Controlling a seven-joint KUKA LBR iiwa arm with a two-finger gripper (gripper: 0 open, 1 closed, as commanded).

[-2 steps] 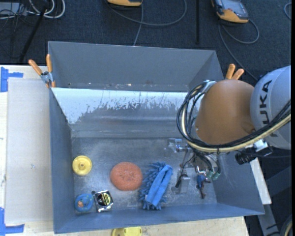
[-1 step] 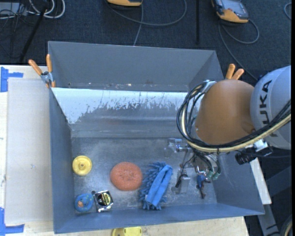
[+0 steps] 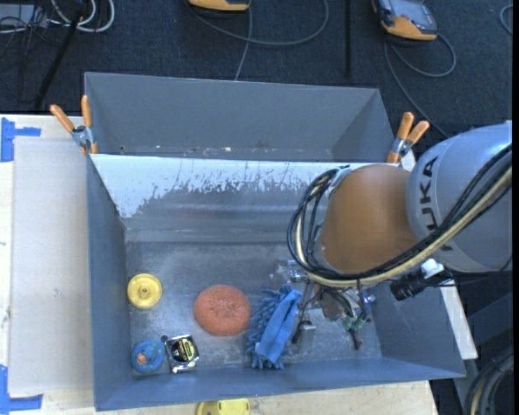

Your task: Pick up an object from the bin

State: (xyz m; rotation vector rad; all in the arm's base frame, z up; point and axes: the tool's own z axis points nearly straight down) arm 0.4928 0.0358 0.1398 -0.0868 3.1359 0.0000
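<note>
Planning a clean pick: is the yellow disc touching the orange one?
Apart. Camera view shows bare bin floor between yellow disc and orange disc.

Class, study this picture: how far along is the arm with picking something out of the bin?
Done: the gripper sits low in the bin, beside the blue fluffy duster. In hand: nothing looks lifted. Left: grasp and raise one thing; the orange disc and yellow wheel lie apart from it.
</note>
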